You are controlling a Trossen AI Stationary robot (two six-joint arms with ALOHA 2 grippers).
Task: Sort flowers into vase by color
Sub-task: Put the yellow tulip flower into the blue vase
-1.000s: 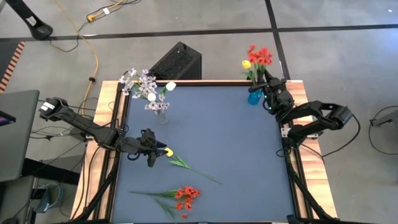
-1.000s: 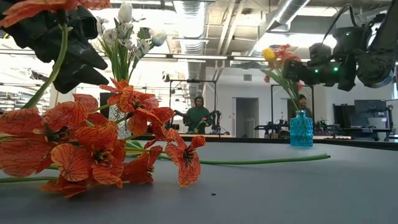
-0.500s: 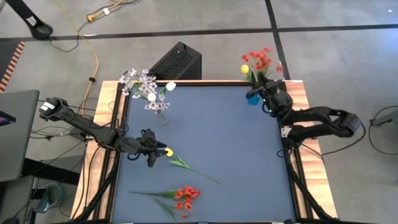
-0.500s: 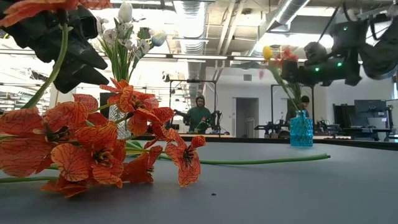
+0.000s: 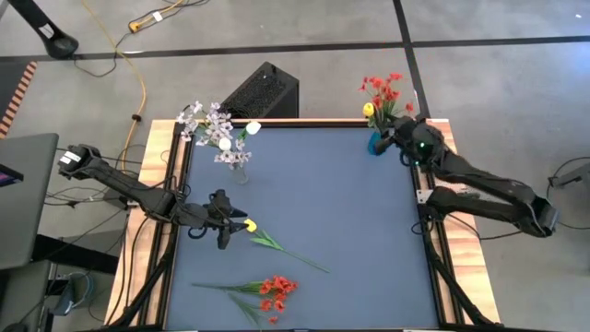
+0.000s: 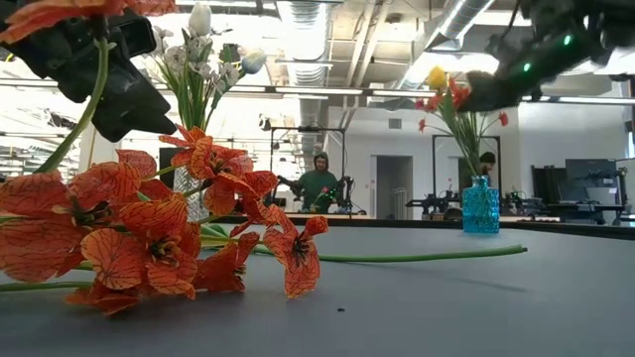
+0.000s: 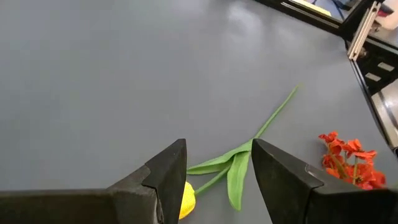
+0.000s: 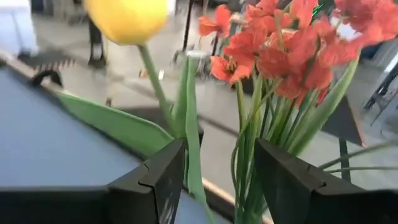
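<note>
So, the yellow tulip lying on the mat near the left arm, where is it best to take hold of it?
Probably on the bare stem of the yellow tulip, between bloom and leaves, coming straight down. It lies flat, and the left end effector already hovers open by the bloom.

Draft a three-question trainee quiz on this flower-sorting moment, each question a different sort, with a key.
1. True or false: the left gripper is above the yellow tulip lying on the table.
2. Which vase holds red blossoms and a yellow tulip? A) blue vase B) clear vase C) neither
3. Fill in: the loose red flowers lie near the table's ____ edge in the high view.

Key: 1 true: its open fingers are above the yellow tulip. 2 A: the right gripper, fingers open, is beside that bouquet; the clear vase holds white and lilac blooms. 3 bottom.
</note>
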